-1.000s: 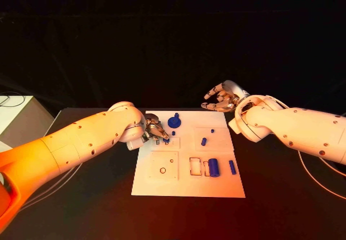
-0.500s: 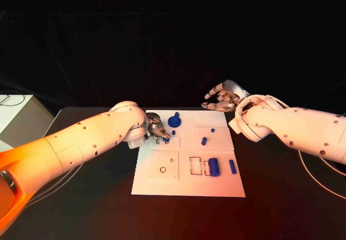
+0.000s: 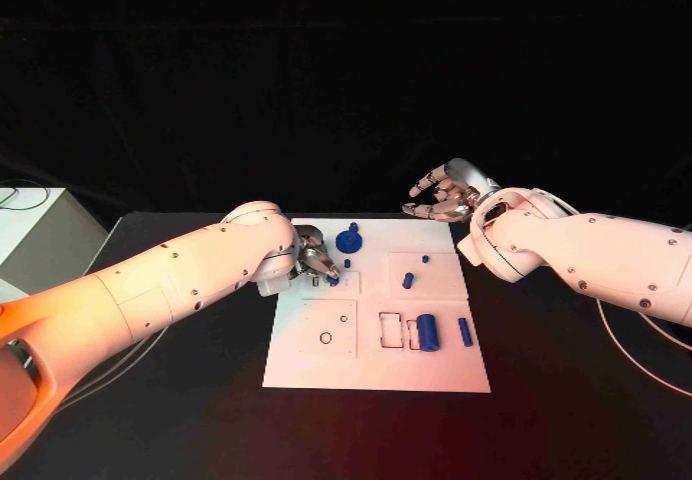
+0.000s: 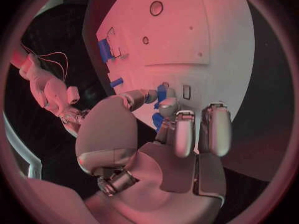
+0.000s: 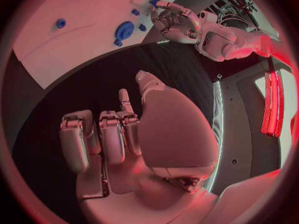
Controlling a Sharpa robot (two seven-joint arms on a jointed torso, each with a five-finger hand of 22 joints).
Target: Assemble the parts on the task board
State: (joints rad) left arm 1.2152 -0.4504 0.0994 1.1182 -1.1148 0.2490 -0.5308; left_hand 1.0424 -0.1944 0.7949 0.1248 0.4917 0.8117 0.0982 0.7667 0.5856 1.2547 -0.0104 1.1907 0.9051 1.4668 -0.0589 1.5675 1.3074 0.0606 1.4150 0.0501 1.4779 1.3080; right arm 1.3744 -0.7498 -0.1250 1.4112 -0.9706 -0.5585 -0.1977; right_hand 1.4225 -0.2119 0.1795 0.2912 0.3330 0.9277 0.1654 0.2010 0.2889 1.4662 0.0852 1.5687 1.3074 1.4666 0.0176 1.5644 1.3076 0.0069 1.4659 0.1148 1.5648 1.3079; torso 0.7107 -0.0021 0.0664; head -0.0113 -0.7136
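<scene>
The white task board [image 3: 378,362] lies in the middle of the black table. My left hand [image 3: 315,262] is low over the board's left side and pinches a small blue part [image 4: 163,91] between thumb and a finger, close to a small slot [image 4: 186,91]. A blue gear [image 3: 349,241] stands just beyond that hand. Small blue pegs [image 3: 408,281] sit mid-board, and a blue cylinder [image 3: 427,332] and a thin blue bar [image 3: 464,332] lie on the right. My right hand [image 3: 444,197] hangs raised past the board's far right corner, fingers apart, holding nothing.
A white box [image 3: 32,235] stands at the table's left edge. Outlined recesses [image 3: 391,331] and a small ring hole [image 3: 326,339] mark the board's near half. Bare black table lies in front of the board and to both sides.
</scene>
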